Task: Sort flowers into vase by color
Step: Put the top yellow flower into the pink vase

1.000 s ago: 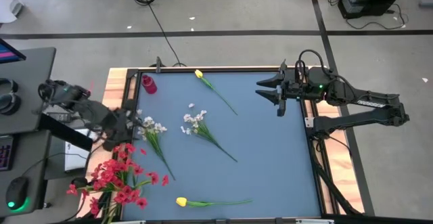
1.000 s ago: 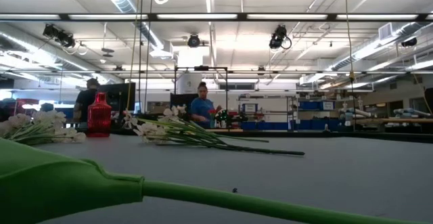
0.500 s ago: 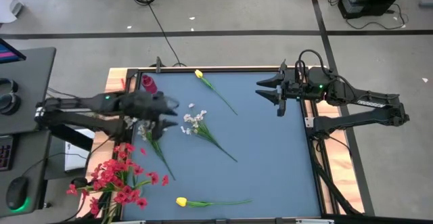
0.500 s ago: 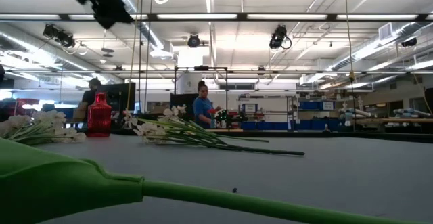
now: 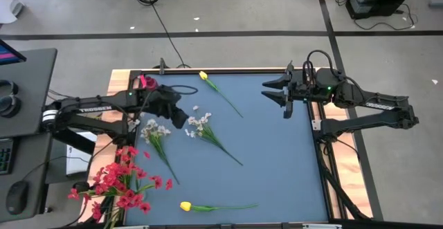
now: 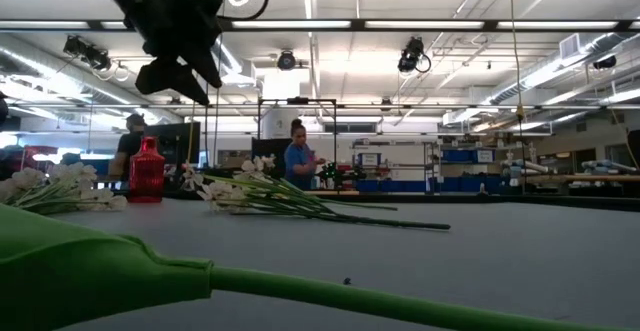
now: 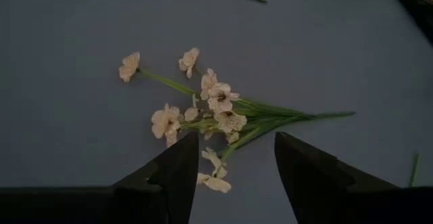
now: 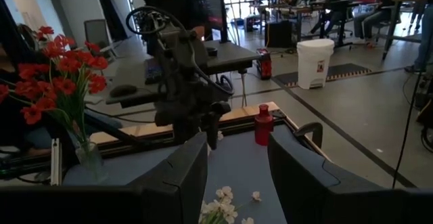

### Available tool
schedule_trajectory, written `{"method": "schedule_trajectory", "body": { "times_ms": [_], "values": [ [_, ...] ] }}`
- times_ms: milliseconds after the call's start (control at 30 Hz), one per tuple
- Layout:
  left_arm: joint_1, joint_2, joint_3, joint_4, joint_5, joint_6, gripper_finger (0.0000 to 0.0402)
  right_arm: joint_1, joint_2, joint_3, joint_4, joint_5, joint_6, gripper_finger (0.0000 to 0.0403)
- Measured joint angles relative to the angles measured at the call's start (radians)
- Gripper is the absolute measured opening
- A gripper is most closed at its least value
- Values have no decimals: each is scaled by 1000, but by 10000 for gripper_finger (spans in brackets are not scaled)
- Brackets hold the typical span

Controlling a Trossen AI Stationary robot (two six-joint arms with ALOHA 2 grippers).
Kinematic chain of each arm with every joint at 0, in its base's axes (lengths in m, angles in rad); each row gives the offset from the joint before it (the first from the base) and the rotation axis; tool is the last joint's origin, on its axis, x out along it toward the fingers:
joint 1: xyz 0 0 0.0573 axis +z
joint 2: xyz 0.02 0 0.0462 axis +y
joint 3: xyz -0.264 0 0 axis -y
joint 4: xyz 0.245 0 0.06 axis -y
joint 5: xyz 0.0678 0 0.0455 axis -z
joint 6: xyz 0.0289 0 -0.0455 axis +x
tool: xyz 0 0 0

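Yellow tulip, near edge: the yellow tulip [image 5: 185, 206] lies flat at the front of the table, its green stem running right. In the low view that stem [image 6: 300, 289] fills the foreground, so we judge it the nearest flower to that camera and still waiting to be sorted.

Red blossoms: the red spray [image 5: 121, 180] stands bunched at the near-left corner. In the right wrist view we see its stems in a clear glass [image 8: 88, 160], so one colour looks already grouped there.

White sprays: two lie loose mid-table, one left white spray [image 5: 156, 130] and one centre white spray [image 5: 199, 124]. Neither is in any container.

Left gripper: the left gripper [image 5: 178, 117] hangs well above the centre white spray with its fingers apart and nothing between them. Its wrist camera frames the blossoms [image 7: 216, 112] between the two fingers [image 7: 183, 176], so we read this as lining up for a pick.

Right gripper: the right gripper [image 5: 277, 94] waits at the far-right side, fingers apart, holding nothing.

Second tulip: another yellow tulip [image 5: 203, 76] rests near the far edge.

Vase: the pinkish-red vase [image 5: 149, 84] stands upright at the far-left corner, partly under the left arm. We see no flower in it [image 6: 146, 171].
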Motion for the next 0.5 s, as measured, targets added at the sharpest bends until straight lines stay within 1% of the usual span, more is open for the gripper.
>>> {"method": "schedule_trajectory", "body": {
  "times_ms": [100,167,233,300,367,433,500],
  "values": [
    [0,-1,0,11,-10,-3,199,0,0,0,0,0,0,164],
    [1,-1,0,33,-37,-11,199,0,0,0,8,0,0,164],
    [7,-5,0,50,-64,-69,199,0,14,0,95,17,1,164],
    [20,-6,0,44,-76,-122,199,0,33,1,188,79,47,164],
    [34,-11,0,34,-80,-139,199,-1,58,2,234,174,148,164],
    [47,-13,0,29,-80,-145,199,-13,96,2,214,270,179,164],
    [60,-13,0,27,-81,-145,199,-42,153,1,176,294,200,164]
  ]
}}
